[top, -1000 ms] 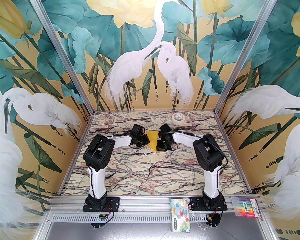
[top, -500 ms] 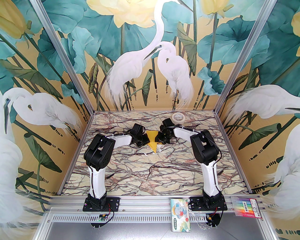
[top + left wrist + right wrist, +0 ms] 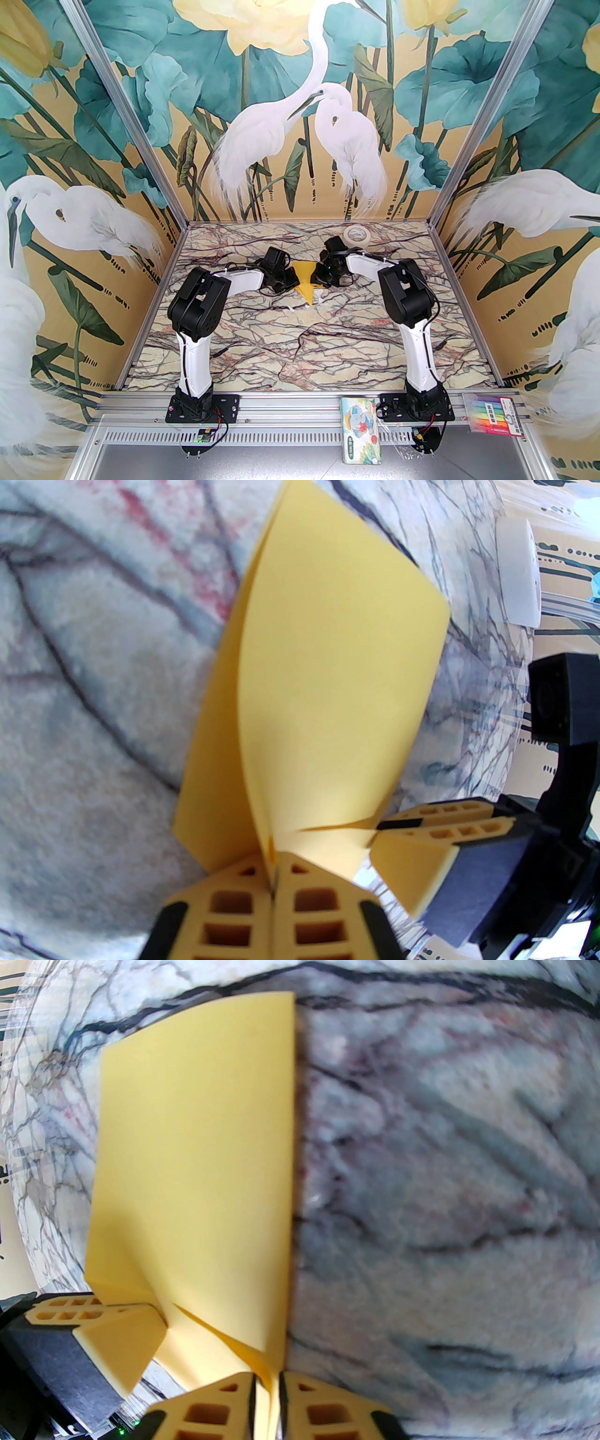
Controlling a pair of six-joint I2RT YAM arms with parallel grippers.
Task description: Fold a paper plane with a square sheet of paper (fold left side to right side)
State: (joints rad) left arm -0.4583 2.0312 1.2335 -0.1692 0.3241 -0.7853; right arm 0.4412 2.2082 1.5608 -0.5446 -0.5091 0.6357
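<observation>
Roughly speaking, the job is past its first fold. The yellow sheet (image 3: 328,667) sits near the middle of the bench (image 3: 300,347), toward the far half, held between the two arms and well apart from the tape roll (image 3: 356,233) at the back. It is doubled over on itself: the left wrist view shows two layers meeting at one end and bowing apart along their length, so the halves lie one over the other but are not pressed flat, and I see no sharp crease. The left pincer (image 3: 273,878) is clamped tight on a corner of the sheet, its fingers together with the paper pinched between them. The right pincer (image 3: 268,1382) is clamped on a neighbouring corner, its fingers nearly together with only the paper's thickness in the slit, and a small wrinkle runs through the paper between the two grips. Whether the sheet's lower edge touches the bench or hangs just over it I cannot tell. By my judgement the side-to-side fold is brought over but needs lining up and flattening into a crease; the nose folds are made, the wings and the centre crease are left to do, and the near end already comes to a point.
</observation>
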